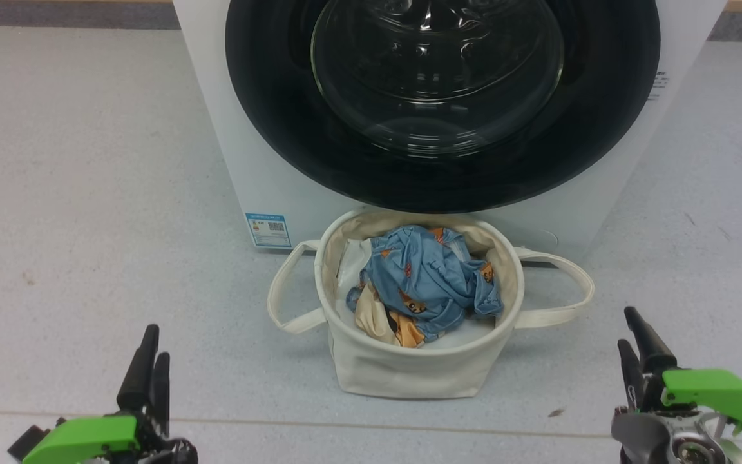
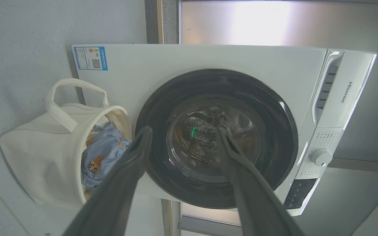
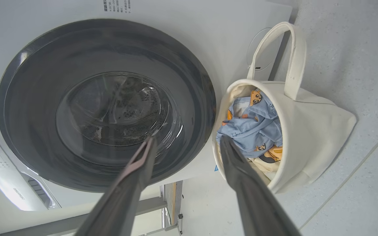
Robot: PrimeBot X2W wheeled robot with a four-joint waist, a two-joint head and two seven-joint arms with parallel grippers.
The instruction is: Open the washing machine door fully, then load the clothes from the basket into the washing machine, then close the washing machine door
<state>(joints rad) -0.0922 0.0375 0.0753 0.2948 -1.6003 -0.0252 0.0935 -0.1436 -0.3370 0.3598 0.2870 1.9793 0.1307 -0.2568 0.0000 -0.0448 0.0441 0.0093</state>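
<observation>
The white washing machine [image 1: 261, 174] stands ahead with its round black-rimmed door [image 1: 442, 96] shut flat against the front. The cream canvas basket [image 1: 409, 367] sits on the floor right in front of it, holding the light blue printed clothes [image 1: 432, 277] and a bit of beige cloth [image 1: 371, 316]. My left gripper [image 1: 152, 345] is at the lower left, well short of the basket, open and empty. My right gripper [image 1: 635, 332] is at the lower right, also open and empty. In the wrist views the spread fingers [image 2: 136, 154] [image 3: 238, 164] frame the door [image 2: 215, 137] [image 3: 107, 101] and basket [image 2: 41, 157] [image 3: 310, 137].
Grey speckled floor [image 1: 87, 193] spreads on both sides of the machine and basket. The basket's loop handles [image 1: 281, 296] stick out to each side. A control panel with a knob [image 2: 320, 157] is on the machine's top front. A floor seam [image 1: 345, 422] runs near my grippers.
</observation>
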